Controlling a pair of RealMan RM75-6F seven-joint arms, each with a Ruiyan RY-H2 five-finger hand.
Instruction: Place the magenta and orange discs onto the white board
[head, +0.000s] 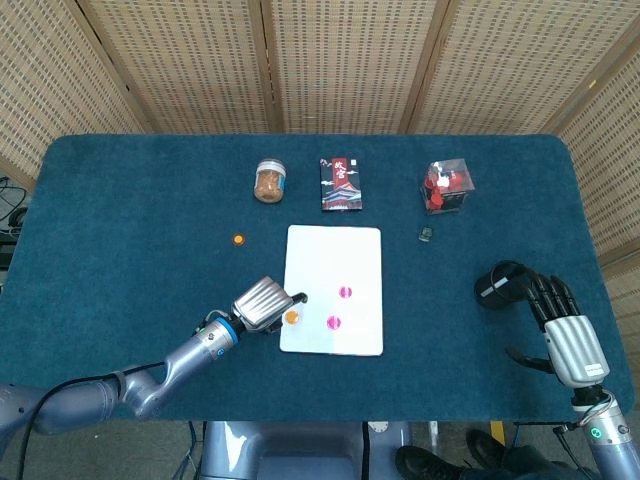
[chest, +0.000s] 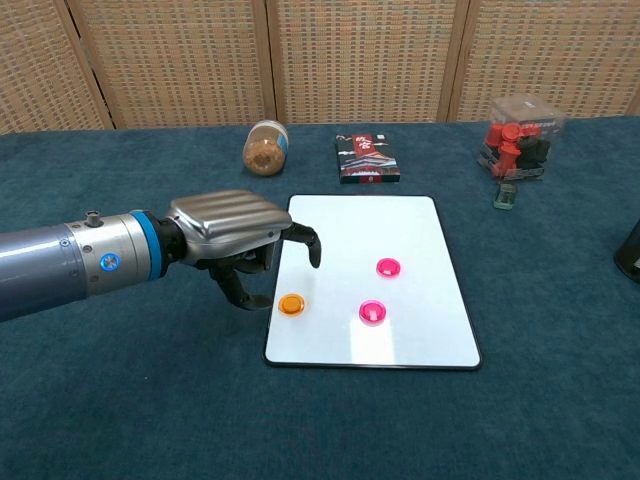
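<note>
A: On the far left, well apart from everything: small flat orange disc on the blue cloth, not yet on the white rectangular board.

B: Nearer hand for it?

A: Clearly the left hand. Hovering just at the board's left edge, fingers parted, holding nothing.

B: And just under those fingers?

A: Second orange disc, lying flat on the board near its left edge, apart from the fingertips.

B: Then further right?

A: Two round magenta discs on the board, one nearer the front and one behind it.

B: Right hand?

A: Far at the right, near a black cup, fingers loosely spread, nothing in it.

B: So, next move?

A: Probably back and left for the loose disc; round, so no long axis to mind.
</note>
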